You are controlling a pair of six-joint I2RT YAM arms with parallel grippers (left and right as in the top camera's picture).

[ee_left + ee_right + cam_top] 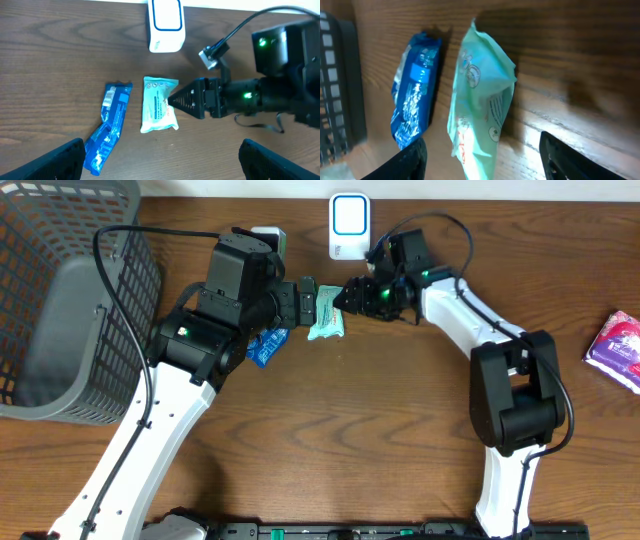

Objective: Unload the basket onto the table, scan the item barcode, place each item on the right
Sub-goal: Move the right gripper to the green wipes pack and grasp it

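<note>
Noted mint-green pouch (480, 105) closest to the right wrist lens, lying flat on the bench (380, 440), just beside a blue packet (415, 95) and near the white scanner (349, 225). Found right gripper (172, 100) at the pouch edge facing its own arm, with fingers (412, 162) set partway apart and straddling one end. Saw no firm pinch and no lift. Found left gripper (305, 295) hovering over both packs, spread wide, empty.

Judged pouch light, soft and film-wrapped, so likely to crumple, sag or slip if pinched by a corner. Reckoned best hold across the narrow width near a crimped end seal, clear of the printed panel, leaving the barcode face free to turn toward the scanner. Could not make out barcode position. Flagged risk of dragging blue packet along.
</note>
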